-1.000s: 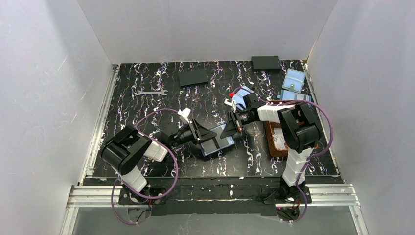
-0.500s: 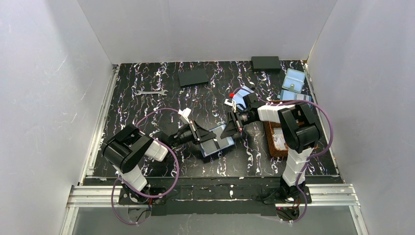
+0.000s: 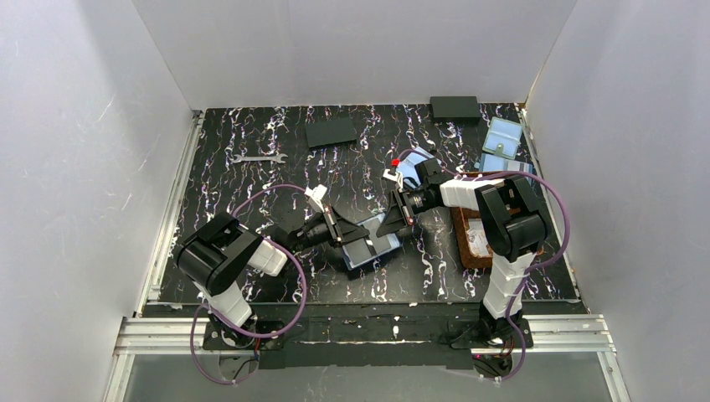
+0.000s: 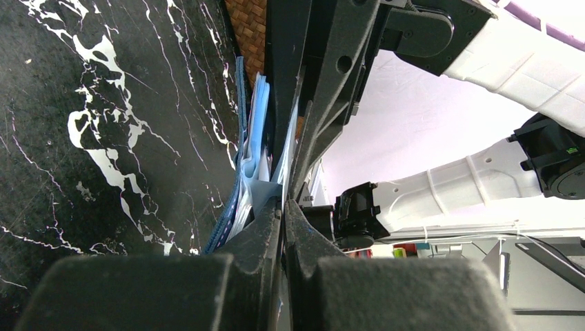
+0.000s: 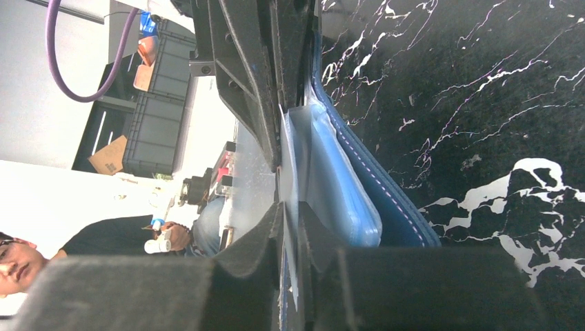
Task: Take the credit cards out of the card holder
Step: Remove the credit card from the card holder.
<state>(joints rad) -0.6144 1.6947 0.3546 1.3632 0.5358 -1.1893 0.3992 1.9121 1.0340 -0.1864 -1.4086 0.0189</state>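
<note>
The card holder (image 3: 374,254) lies open at the near middle of the table, navy outside with pale blue pockets. A dark credit card (image 3: 360,246) shows in its left half. My left gripper (image 3: 345,233) is at the holder's left edge, shut on a thin edge of the holder (image 4: 255,138), its fingertips (image 4: 283,205) pressed together. From the right, my right gripper (image 3: 390,224) meets the other edge. In the right wrist view its jaws (image 5: 290,207) stand slightly apart around a thin pale sheet of the holder (image 5: 345,200). I cannot tell whether a card lies between either pair of jaws.
A brown woven tray (image 3: 473,239) sits beneath the right arm. Pale blue pouches (image 3: 502,134) lie at the back right, and another (image 3: 416,167) lies behind the right gripper. Two black pads (image 3: 331,131) (image 3: 455,107) and a wrench (image 3: 259,157) lie towards the back.
My left gripper has shut on the holder's left edge. The right gripper's jaws have eased apart a little. Neither arm nor the holder has visibly shifted.
</note>
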